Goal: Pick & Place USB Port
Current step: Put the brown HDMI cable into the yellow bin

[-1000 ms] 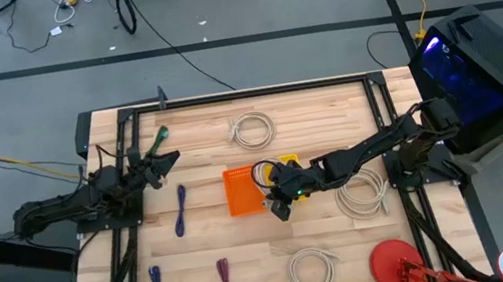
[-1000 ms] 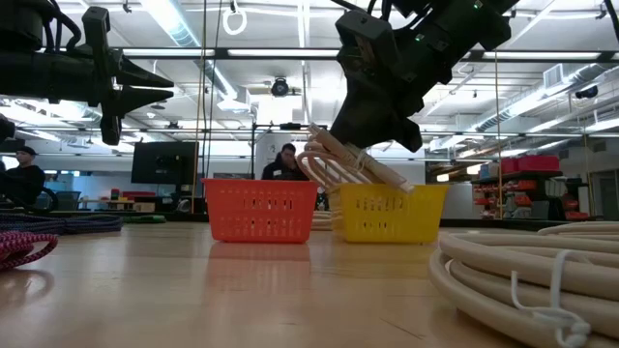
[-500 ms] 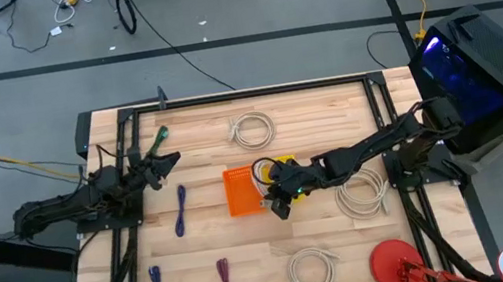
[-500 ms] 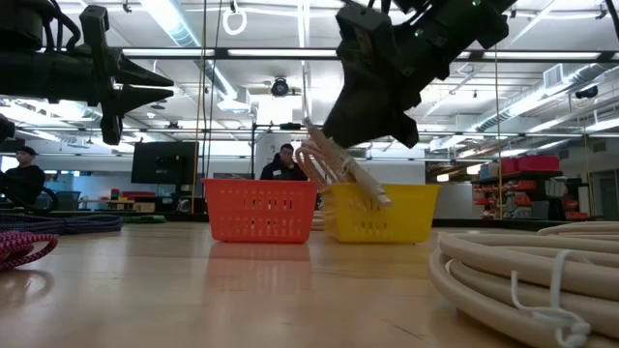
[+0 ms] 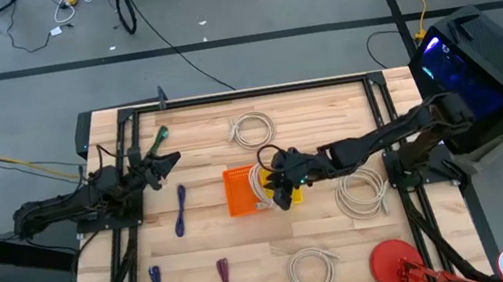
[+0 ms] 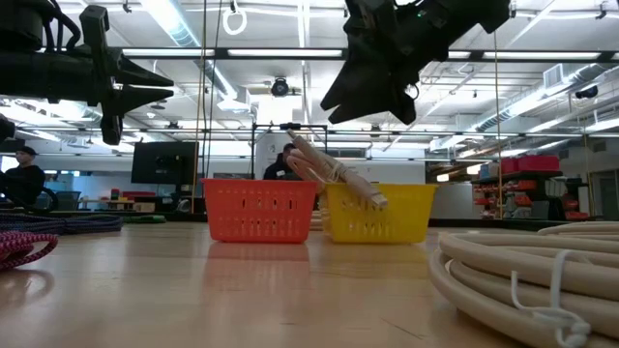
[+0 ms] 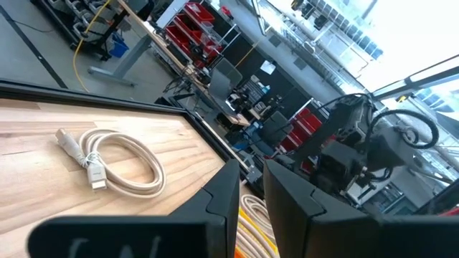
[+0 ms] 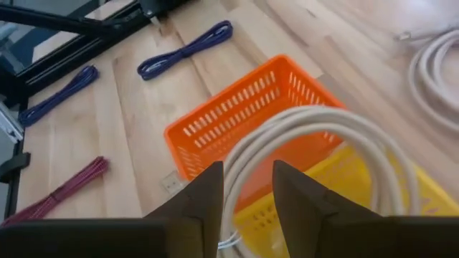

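Though no lettering reads, white cable [image 8: 315, 136] lies across yellow basket [image 6: 387, 215].

White coiled cable [image 7: 115, 161] lies on the wooden table [image 7: 179, 143] (right arm [image 7: 358, 154] visible beyond the left gripper's [image 7: 251, 204] fingers).

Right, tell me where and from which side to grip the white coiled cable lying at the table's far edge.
Take the white coiled cable across one side of its loop, coming straight down from above. It lies flat on the table with bare wood all round it, and its bundled strands look narrow enough for the fingers to straddle; probably avoid the loose plug ends.
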